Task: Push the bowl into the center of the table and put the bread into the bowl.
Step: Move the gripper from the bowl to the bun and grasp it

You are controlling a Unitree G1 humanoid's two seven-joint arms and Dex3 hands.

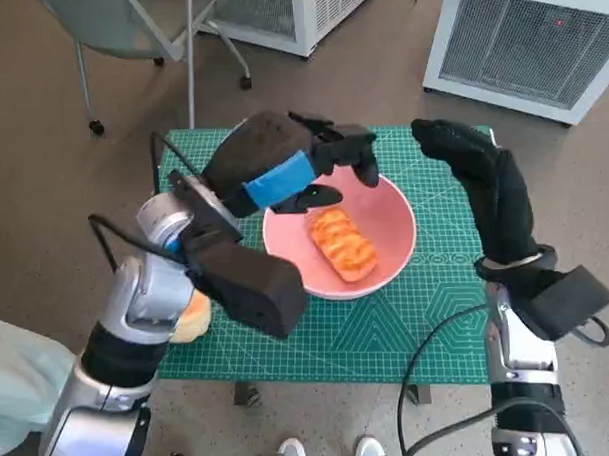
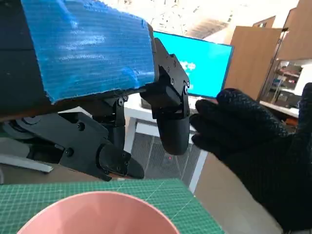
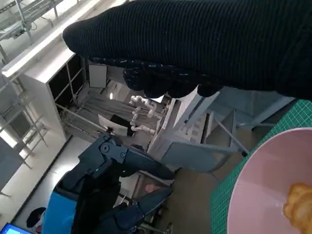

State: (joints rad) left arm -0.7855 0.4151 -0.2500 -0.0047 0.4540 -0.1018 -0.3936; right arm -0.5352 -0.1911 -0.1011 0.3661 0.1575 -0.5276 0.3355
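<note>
Bread in bowl, both hands empty near it.

The worktop (image 1: 388,335) carries the pink bowl (image 1: 394,210) about mid-mat, the bread (image 1: 342,244) lying inside. The left hand (image 1: 327,157) hovers over the bowl's far rim, fingers apart, holding nothing; the right hand (image 1: 467,147) hangs beside the bowl, fingers loosely extended, empty. Risk: a withdrawing left hand could clip the rim and shift or tip the bowl. A second roll (image 1: 191,317) lies well left of the bowl.

1. My left hand (image 1: 317,162) hangs over the bowl's (image 1: 399,210) far rim, blocking that side.
2. My right hand (image 1: 462,147) flanks the bowl's right.
3. Bare mat (image 1: 388,330) lies on the bowl's near side.
</note>
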